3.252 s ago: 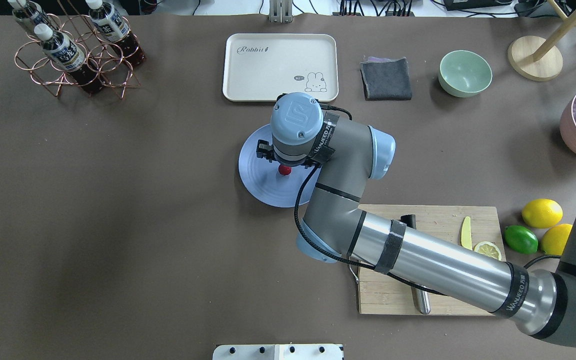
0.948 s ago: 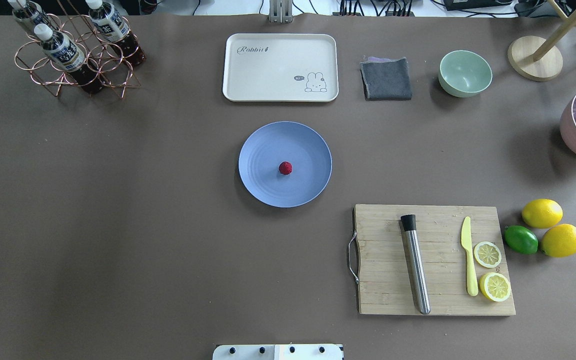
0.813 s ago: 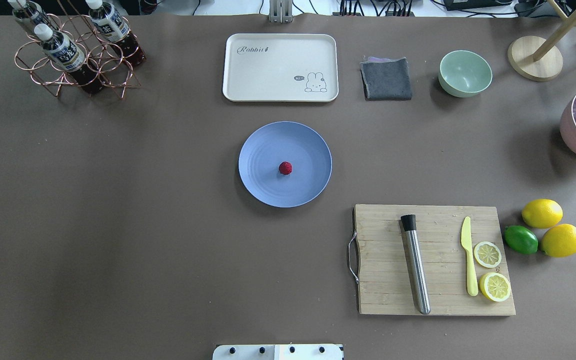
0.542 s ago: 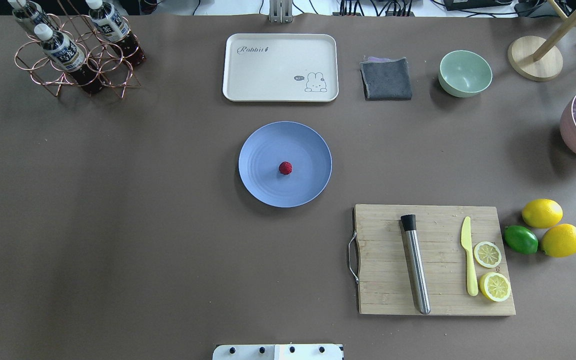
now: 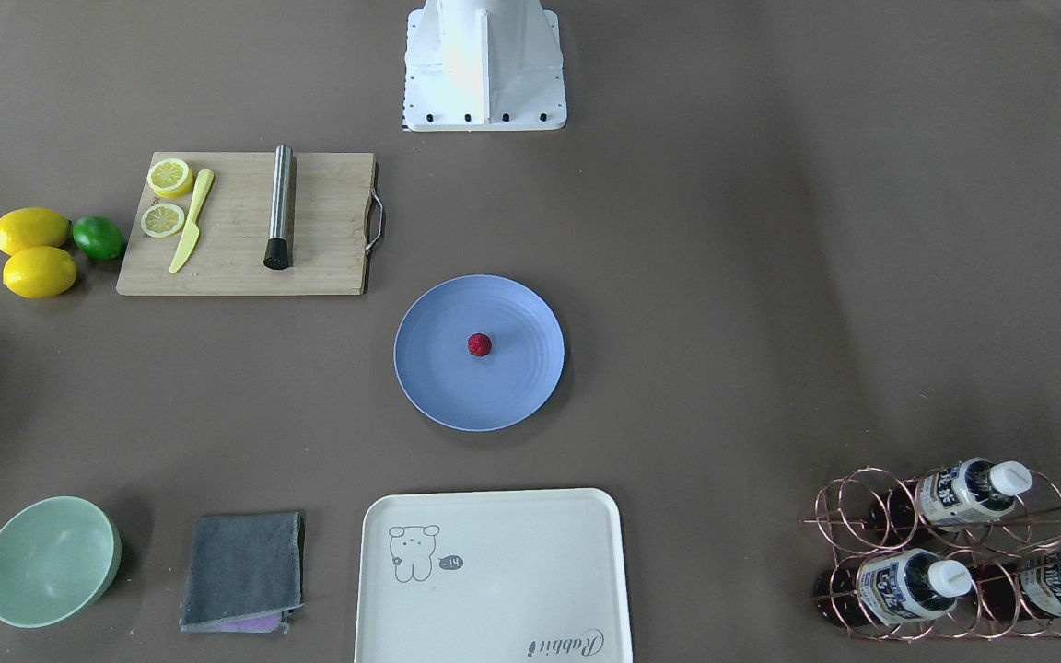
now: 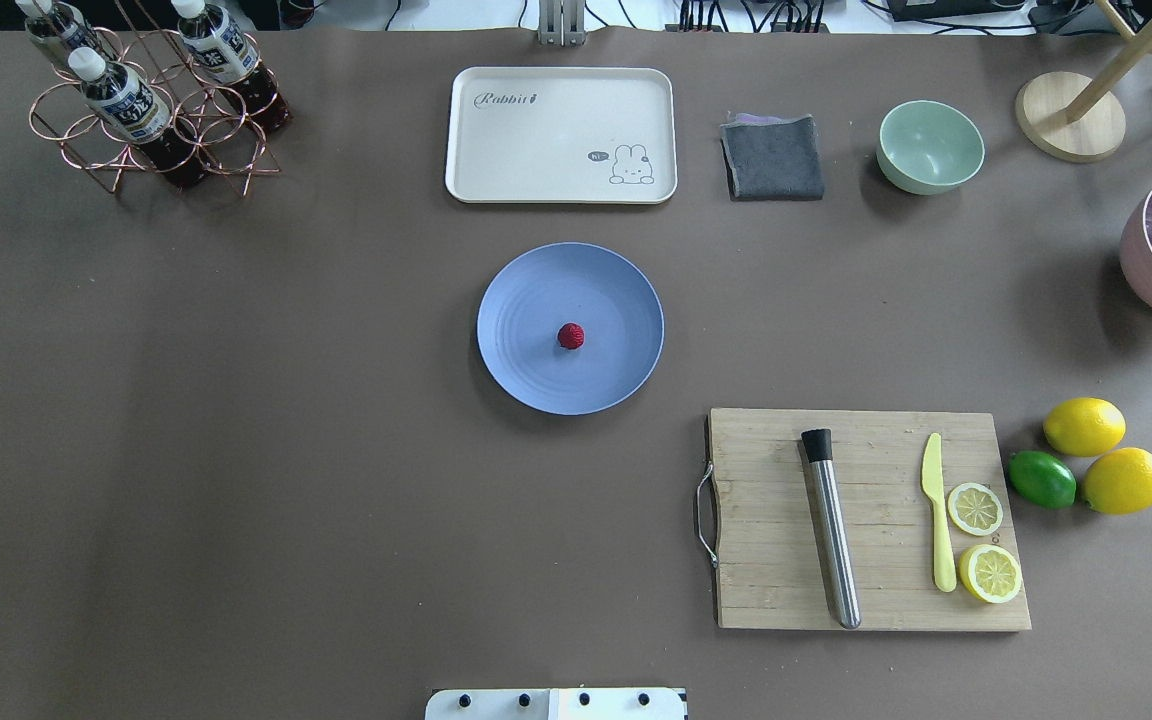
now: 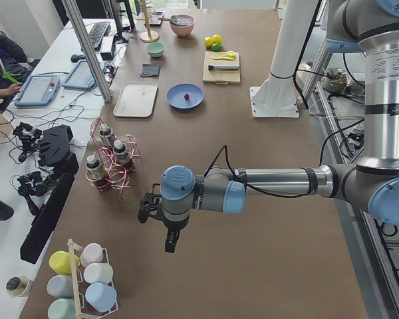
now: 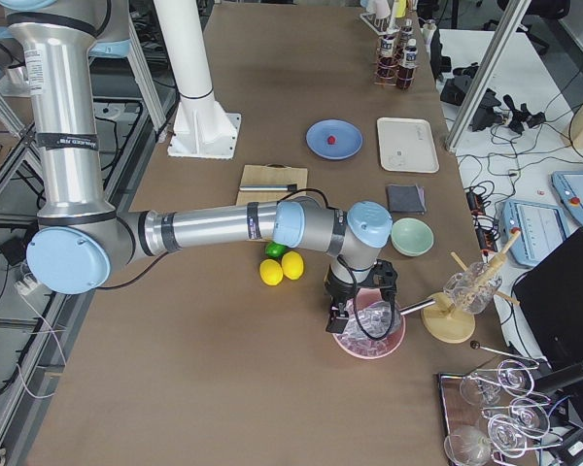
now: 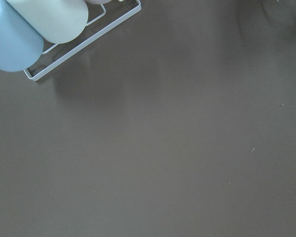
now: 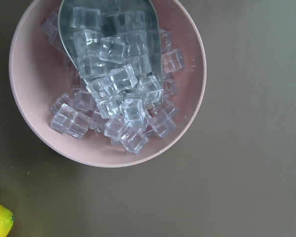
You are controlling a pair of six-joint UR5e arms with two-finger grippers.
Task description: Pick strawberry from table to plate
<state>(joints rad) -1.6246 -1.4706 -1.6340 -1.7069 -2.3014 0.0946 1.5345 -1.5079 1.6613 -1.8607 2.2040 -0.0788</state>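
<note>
The strawberry (image 6: 570, 336), a tiny dark-red berry, lies alone near the middle of the periwinkle-blue plate (image 6: 616, 290) at the centre of the brown table (image 6: 286, 450). The front-facing view shows the same strawberry (image 5: 479, 344) on the plate (image 5: 438, 378). Neither arm appears in those two views. My left gripper (image 7: 170, 243) hangs over bare table far from the plate, near a cup rack; I cannot tell if it is open or shut. My right gripper (image 8: 342, 318) hovers above a pink bowl of ice (image 10: 29, 128); its state I cannot tell either.
A cutting board (image 6: 766, 580) with a muddler, yellow knife and lemon halves lies right of the plate, lemons and a lime (image 6: 1041, 478) beside it. A cream tray (image 6: 556, 110), grey cloth (image 6: 772, 158), green bowl (image 6: 930, 146) and bottle rack (image 6: 151, 110) line the far edge.
3.3 s ago my right arm stood over the plate with its gripper above the strawberry; it has since left the overhead view. The strawberry has stayed put on the plate.
</note>
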